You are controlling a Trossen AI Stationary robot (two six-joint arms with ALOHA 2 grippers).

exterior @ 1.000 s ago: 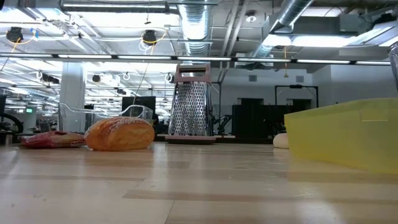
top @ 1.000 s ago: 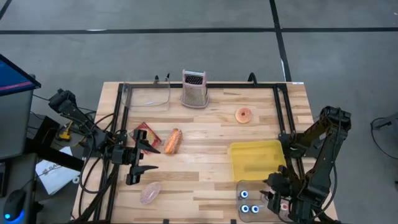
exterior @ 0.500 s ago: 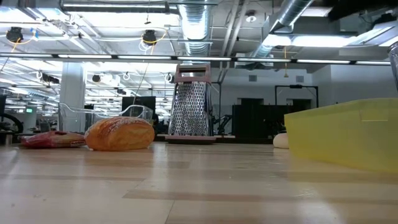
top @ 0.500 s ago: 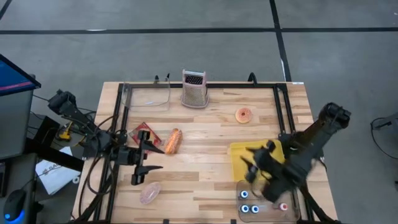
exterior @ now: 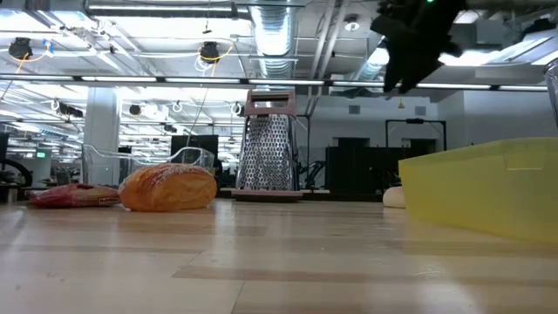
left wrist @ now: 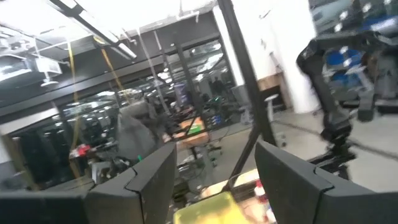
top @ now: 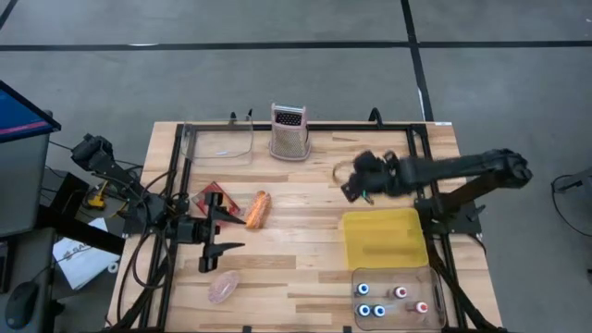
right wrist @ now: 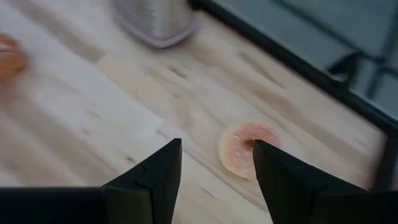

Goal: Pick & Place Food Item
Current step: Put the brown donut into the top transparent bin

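The high view looks straight down on the whole bench (top: 305, 268). The low view sits at bench-top level, facing across into the room. Both share the grater (top: 289, 131) and yellow bin (top: 383, 239). The right wrist view looks closely down at the doughnut (right wrist: 244, 148).

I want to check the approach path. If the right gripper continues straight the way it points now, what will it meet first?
Probably the donut: it lies just ahead of the open right gripper, nothing between them; how high above it is unclear.

Left gripper (left wrist: 214, 180): two dark fingers (left wrist: 140, 183) apart, nothing between them. Past them a yellow bin (left wrist: 208, 208) edge and a black frame post (left wrist: 239, 78). Other arm (left wrist: 329, 87) farther off (blurred). Beyond: glass-walled room, ceiling lights.
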